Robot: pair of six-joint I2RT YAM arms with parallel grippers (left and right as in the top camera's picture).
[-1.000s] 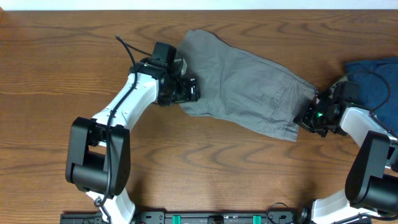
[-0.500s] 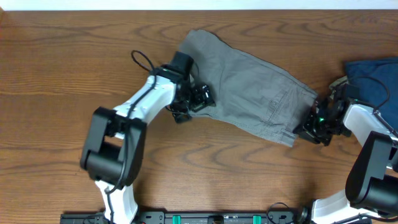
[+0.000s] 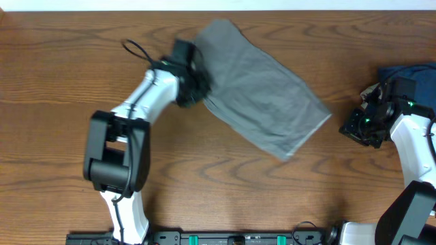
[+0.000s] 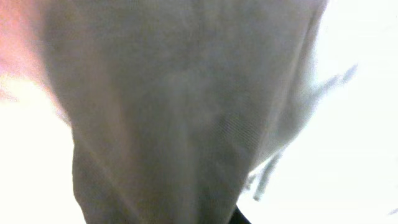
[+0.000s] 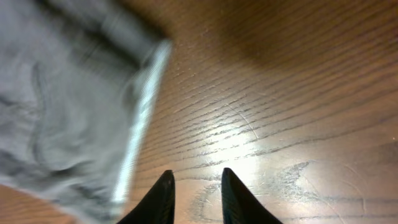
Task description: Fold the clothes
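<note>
Right wrist view shows you the right gripper, jaws slightly apart and empty over the bare table. At its ten o'clock, the shorts lie mid-table (slantwise). The left gripper is clamped on their nine o'clock edge, cloth smothering its camera.

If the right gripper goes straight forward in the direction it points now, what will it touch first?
Probably the bare wooden table: only wood shows ahead of the right gripper. The grey shorts lie just left of that line, though depth is unclear.
</note>
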